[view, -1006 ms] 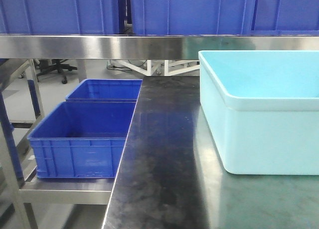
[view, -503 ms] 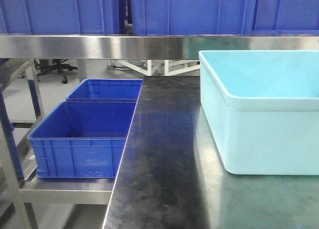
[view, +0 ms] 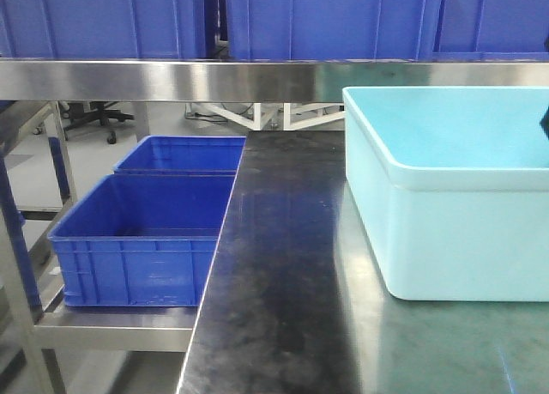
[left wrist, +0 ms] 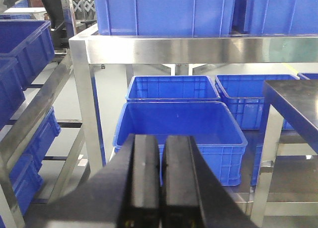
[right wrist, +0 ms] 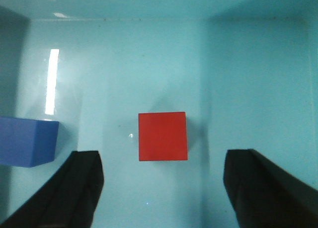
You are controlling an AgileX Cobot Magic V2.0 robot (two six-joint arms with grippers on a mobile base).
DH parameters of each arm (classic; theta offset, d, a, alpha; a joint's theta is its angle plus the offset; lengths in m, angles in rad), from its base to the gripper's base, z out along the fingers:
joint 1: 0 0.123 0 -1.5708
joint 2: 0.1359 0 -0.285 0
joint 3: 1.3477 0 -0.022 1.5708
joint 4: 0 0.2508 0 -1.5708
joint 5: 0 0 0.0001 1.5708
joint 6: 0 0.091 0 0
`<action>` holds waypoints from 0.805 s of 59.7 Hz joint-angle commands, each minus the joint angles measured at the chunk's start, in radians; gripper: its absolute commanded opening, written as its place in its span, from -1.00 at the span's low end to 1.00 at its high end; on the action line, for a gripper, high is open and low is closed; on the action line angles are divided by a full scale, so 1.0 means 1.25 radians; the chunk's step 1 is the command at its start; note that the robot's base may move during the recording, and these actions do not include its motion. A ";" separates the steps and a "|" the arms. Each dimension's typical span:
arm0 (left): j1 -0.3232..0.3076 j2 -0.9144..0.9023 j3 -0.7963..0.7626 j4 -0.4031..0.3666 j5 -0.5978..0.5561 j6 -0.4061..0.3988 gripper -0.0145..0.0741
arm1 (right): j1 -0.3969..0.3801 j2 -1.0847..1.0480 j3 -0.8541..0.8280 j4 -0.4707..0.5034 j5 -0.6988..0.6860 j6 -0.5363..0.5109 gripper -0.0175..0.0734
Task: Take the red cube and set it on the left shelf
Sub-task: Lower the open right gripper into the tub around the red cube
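The red cube (right wrist: 162, 136) lies flat on the floor of the light blue bin (right wrist: 258, 64), in the right wrist view. My right gripper (right wrist: 162, 164) hangs above it, open, its two dark fingers spread wider than the cube and touching nothing. In the front view the cube is hidden behind the bin wall (view: 446, 231). The left shelf (view: 111, 325) is a steel rack beside the table carrying blue crates (view: 141, 239). My left gripper (left wrist: 160, 141) is shut with nothing in it and faces those crates (left wrist: 179, 133) from a distance.
A blue cube (right wrist: 27, 141) sits in the bin left of the red one, near the left finger. A steel upper shelf (view: 257, 78) with blue crates runs overhead. The black table (view: 283, 282) holds the bin. A steel post (left wrist: 87, 104) stands ahead of the left gripper.
A dark sliver of the right arm has appeared at the right edge of the front view, above the bin. Nothing else has moved.
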 commanded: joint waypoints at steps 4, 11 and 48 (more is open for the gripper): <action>-0.005 -0.013 0.018 -0.002 -0.070 -0.001 -0.44 | -0.001 0.005 -0.032 0.005 -0.022 -0.002 0.72; -0.005 -0.013 0.018 -0.002 -0.070 -0.001 -0.44 | 0.000 0.022 -0.032 0.005 -0.024 -0.002 0.72; -0.005 -0.013 0.018 -0.002 -0.070 -0.001 -0.44 | 0.001 0.121 -0.075 0.005 -0.032 -0.002 0.72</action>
